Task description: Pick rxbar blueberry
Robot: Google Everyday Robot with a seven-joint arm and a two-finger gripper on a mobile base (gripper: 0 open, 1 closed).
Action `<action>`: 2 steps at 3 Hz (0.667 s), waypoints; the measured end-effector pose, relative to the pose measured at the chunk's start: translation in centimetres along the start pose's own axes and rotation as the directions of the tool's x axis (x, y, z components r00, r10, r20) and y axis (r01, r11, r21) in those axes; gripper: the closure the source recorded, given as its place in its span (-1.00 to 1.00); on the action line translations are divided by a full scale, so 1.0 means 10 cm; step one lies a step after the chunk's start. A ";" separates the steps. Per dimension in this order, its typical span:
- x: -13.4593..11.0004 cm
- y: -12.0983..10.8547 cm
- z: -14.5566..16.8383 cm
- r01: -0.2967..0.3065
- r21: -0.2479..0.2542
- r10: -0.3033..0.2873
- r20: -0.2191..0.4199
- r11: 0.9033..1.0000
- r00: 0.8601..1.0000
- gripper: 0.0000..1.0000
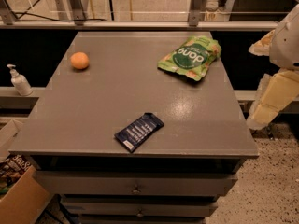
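The rxbar blueberry [138, 131] is a small flat dark navy bar with white text lines. It lies flat and diagonal near the front edge of the grey table [103, 101], a little left of centre. My gripper [273, 94] hangs pale and cream-coloured at the right edge of the camera view, beyond the table's right side, well to the right of the bar and above floor level. It holds nothing that I can see.
A green "dang" snack pouch [190, 57] lies at the back right of the table. A round orange fruit [80, 60] sits at the back left. A white pump bottle [19, 80] stands on a ledge to the left. A cardboard box [21, 199] stands on the floor at lower left.
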State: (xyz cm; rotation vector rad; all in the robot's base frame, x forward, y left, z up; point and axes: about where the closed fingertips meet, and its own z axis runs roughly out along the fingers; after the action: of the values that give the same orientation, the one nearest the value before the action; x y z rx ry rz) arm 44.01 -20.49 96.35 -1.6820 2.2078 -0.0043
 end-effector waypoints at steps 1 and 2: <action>-0.12 0.06 0.14 0.003 -0.024 -0.002 0.072 1.000 0.997 -1.00; -0.28 0.12 0.26 0.017 -0.042 -0.011 0.148 0.999 0.989 -1.00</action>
State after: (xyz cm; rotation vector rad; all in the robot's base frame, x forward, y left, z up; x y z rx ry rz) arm 44.29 -16.99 94.50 -1.6635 2.1003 0.1605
